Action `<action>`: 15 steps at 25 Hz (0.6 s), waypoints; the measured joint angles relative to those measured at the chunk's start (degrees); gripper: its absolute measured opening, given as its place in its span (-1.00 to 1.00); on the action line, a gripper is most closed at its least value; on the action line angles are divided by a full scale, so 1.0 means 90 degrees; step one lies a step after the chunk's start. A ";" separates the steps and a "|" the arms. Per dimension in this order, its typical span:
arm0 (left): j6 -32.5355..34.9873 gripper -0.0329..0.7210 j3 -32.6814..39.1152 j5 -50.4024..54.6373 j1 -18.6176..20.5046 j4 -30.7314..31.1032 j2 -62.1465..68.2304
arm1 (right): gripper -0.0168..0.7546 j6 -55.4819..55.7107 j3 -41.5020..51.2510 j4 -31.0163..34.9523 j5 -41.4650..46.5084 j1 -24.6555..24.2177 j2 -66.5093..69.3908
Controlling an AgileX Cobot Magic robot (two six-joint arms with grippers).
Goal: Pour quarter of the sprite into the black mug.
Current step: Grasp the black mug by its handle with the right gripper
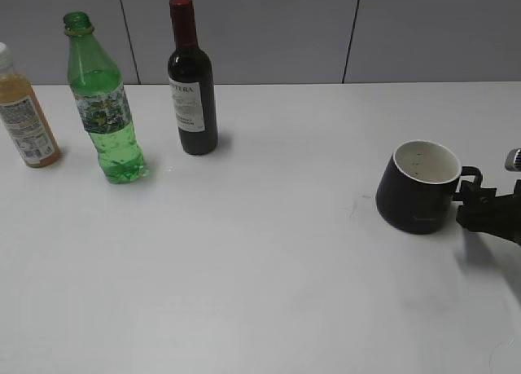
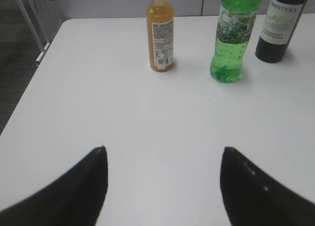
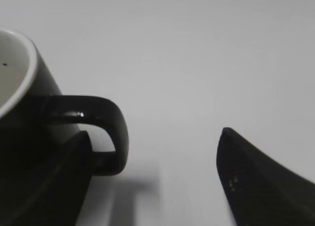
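The sprite (image 1: 104, 105), a clear-green bottle with a green cap on its neck, stands upright at the back left of the white table (image 1: 260, 268). In the left wrist view the sprite (image 2: 231, 39) is far ahead and to the right of my open left gripper (image 2: 163, 152), which holds nothing. The black mug (image 1: 419, 187) with its white inside stands upright at the right. My right gripper (image 1: 479, 196) sits at the mug's handle. In the right wrist view the gripper (image 3: 153, 135) is open, and the handle (image 3: 108, 127) lies just inside its left finger (image 3: 64, 177). The left arm is out of the exterior view.
A dark wine bottle (image 1: 192, 89) with a red cap stands right of the sprite. An orange juice bottle (image 1: 24, 117) stands at the far left. In the left wrist view the table's left edge (image 2: 29, 83) drops off to the floor.
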 joint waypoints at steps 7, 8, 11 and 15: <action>0.0000 0.53 0.0000 0.0000 0.0000 0.0000 0.0000 | 0.58 0.0000 -0.0147 0.0000 0.0000 0.0000 0.0137; 0.0000 0.53 0.0000 0.0000 0.0000 0.0000 0.0000 | 0.58 0.0000 -0.0159 0.0000 0.0000 -0.0018 0.0137; 0.0000 0.53 0.0000 0.0000 0.0000 0.0000 0.0000 | 0.58 0.0000 -0.0180 -0.0089 0.0000 -0.0140 0.0137; 0.0000 0.53 0.0000 0.0000 0.0000 0.0000 0.0000 | 0.58 -0.0012 -0.0185 -0.0262 0.0000 -0.0293 0.0137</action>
